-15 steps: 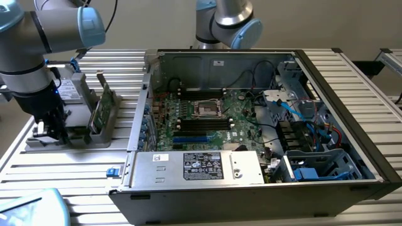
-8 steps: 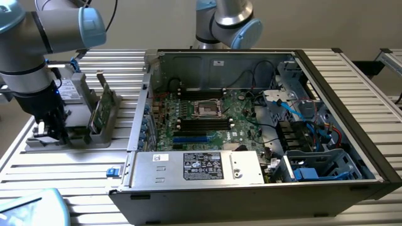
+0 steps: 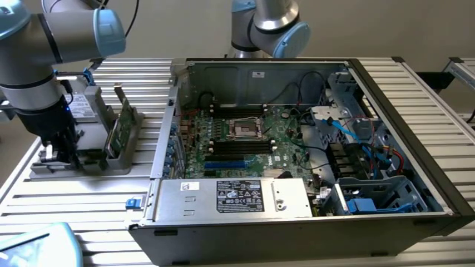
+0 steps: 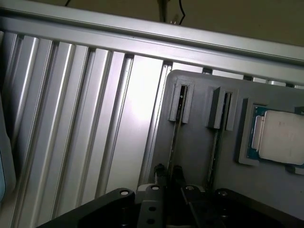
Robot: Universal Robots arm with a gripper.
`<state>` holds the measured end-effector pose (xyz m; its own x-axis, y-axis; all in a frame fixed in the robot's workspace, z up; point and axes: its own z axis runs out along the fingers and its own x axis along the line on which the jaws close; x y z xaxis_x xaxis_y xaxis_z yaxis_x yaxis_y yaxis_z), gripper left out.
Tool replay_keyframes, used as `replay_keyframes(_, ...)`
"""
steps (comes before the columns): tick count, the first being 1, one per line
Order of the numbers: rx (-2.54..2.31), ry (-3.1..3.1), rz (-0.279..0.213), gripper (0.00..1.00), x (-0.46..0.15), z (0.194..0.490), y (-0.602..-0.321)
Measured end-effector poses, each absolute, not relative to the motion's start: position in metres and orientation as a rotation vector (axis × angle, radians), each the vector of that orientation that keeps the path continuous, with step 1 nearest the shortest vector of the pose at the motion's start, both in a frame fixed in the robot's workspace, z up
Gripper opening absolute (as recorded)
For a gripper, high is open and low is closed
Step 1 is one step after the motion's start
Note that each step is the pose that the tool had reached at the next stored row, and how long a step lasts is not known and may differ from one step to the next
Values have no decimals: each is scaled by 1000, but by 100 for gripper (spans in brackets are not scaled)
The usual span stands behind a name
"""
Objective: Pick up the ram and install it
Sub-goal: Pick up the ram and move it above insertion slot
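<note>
Ram (image 4: 174, 140) seen edge-on, stood in the edge slot of the holder (image 4: 194, 154) on the bench (image 4: 95, 118); its long axis is run straight toward the claw (image 4: 167, 173), down low at the holder; claw state cannot be told; the case (image 3: 260, 239) is placed toward the exterior view's right.

Ribbed aluminium table (image 3: 74, 200) with grey parts holder (image 3: 122, 158) and open computer case (image 3: 297, 236)

Two robot arms (image 3: 37, 61), one open computer case (image 3: 252, 78), one grey holder (image 3: 89, 139), one processor chip (image 4: 282, 142)
</note>
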<state>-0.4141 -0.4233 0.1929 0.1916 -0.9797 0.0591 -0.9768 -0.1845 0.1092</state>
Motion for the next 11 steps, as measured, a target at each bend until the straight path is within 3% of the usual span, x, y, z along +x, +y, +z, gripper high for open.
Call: replay_keyframes(11, 2326, -1921, -40, 15, -414, 193, -423)
